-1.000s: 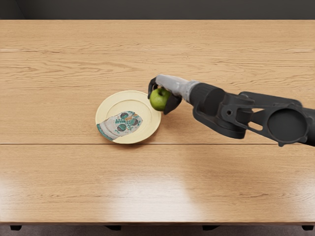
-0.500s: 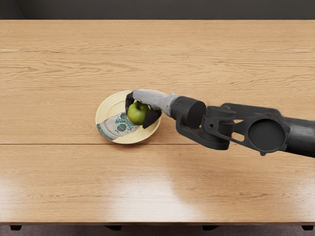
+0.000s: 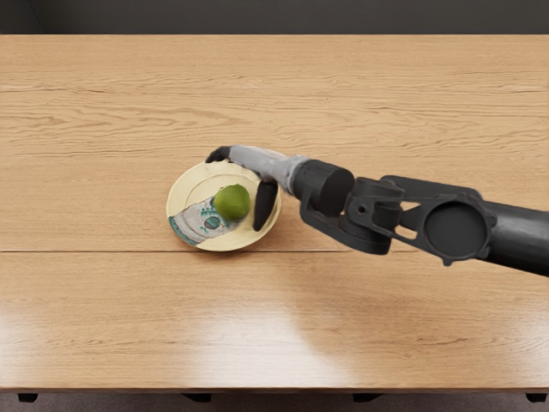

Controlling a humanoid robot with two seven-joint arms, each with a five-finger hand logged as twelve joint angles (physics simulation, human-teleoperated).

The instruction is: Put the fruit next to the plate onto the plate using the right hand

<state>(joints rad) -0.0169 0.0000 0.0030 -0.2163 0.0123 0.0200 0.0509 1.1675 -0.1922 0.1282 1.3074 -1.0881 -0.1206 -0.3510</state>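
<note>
The green apple [image 3: 232,202] is seen on the patterned plate [image 3: 185,190] on the table [image 3: 129,103]. The right hand [image 3: 251,168] is arched beside it, its fingers [image 3: 264,208] spread open, nothing gripped. The plate's right rim is partly hidden by the hand.

We have one view, from the head: it looks down at a slant over the table [image 3: 274,326] (near edge along the bottom, far edge near the top, dark backdrop [image 3: 274,15] beyond). It stands fairly close; the plate [image 3: 183,196] lies just left of centre.
</note>
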